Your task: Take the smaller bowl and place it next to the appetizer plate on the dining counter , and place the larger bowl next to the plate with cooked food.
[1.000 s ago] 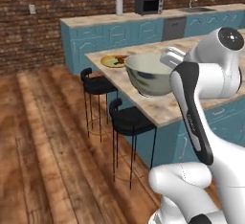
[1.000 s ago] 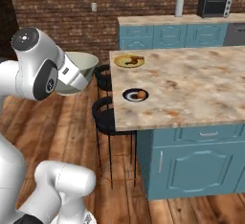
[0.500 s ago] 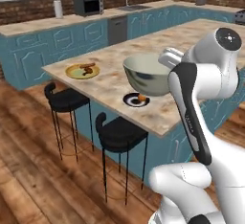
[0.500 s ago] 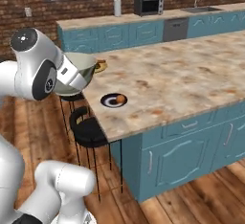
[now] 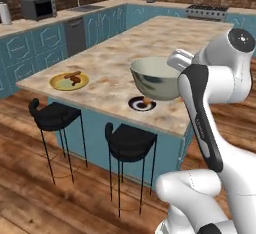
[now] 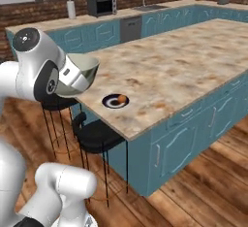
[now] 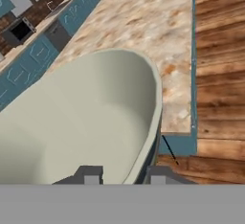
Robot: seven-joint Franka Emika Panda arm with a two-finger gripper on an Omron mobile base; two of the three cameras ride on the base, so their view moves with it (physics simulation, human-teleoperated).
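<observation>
Big bowl [image 5: 155,78] mid-frame, pinched at rim by claw [image 7: 122,174]: looks rigid, smooth, probably slippery, likely tips under single-edge hold.

Even light, soft renders

I see flat, bright light across all three feeds, with no harsh glare. The larger bowl [image 5: 155,78] shows a matte surface inside. Stools [image 5: 129,142] cast no shadows on the floor. Edges look slightly soft and pixelated, with no lens distortion
</observation>
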